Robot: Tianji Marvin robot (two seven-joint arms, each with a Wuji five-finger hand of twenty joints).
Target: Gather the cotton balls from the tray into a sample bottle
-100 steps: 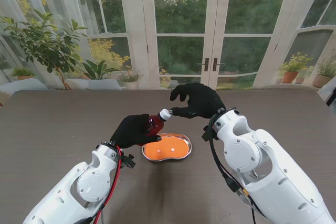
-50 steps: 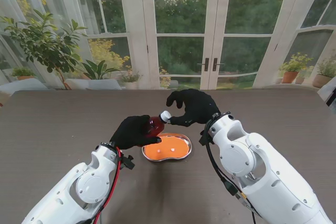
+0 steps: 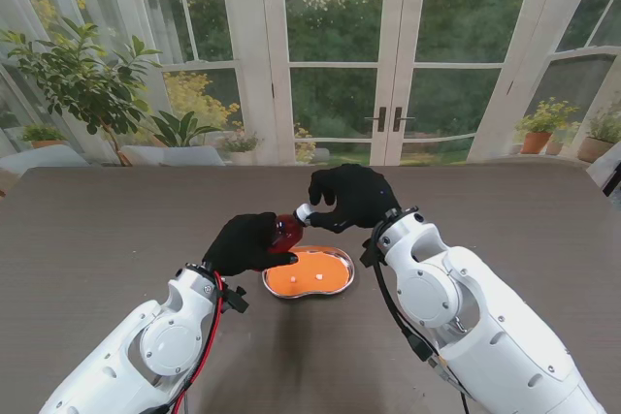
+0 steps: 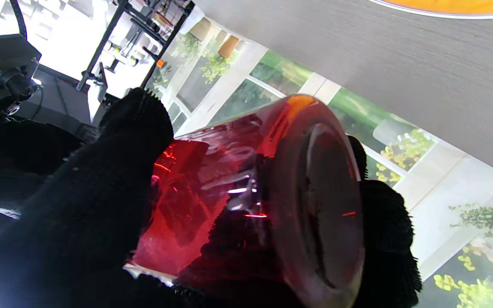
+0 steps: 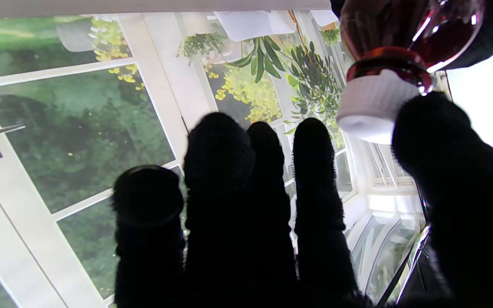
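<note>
Low centre of the stand view, our tray [image 3: 335, 283] holds 2 balls [image 3: 291, 279]. Just farther, our left hand [image 3: 247, 241] clamps the tilted bottle [image 3: 285, 230]. Our right hand [image 3: 354, 198] closes in on its cap [image 3: 305, 211]; a weak pinch could slip off.

The stand camera looks down from above the shoulders across the table [image 3: 97, 230] toward the glass doors [image 3: 335, 55], while each wrist camera peers along its gloved fingers at very close range, all three views sharing the red bottle [image 3: 286, 230] [image 4: 246, 188] [image 5: 405, 34].
</note>
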